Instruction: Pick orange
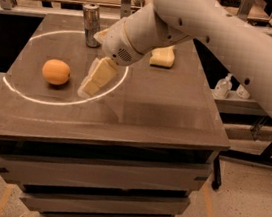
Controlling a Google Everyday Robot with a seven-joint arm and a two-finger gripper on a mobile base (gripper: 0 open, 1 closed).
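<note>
One orange (56, 72) is all I am after. It sits alone on the table (166, 109), inside a thin bright ring of light (36, 99), just to the 9 o'clock side of that ring's middle. From the fruit, my claw (86, 91) is at 3 o'clock, near it but not touching. It angles down toward 7 o'clock and sits low over the surface, and it is open. A metal can (92, 18) stands upright at 1 o'clock from the orange, well apart. A pale yellow sponge (162, 57) lies further out at 2 o'clock.

My main worry is that the fruit will roll. If I sweep in sideways from 3 o'clock and clip it before the claw straddles it, I expect it to trundle toward the table's 9 o'clock edge, where nothing would stop it. An opening that is too narrow would knock it the same way. The claw also looks close to the tabletop, so a careless descent could scrape the surface. The bulky arm may also block my view of the fruit as I close in.

The orange is round, slightly oval, and evenly coloured. Its skin is smooth and matte, so I judge that a light or off-centre squeeze could let it slip out.
</note>
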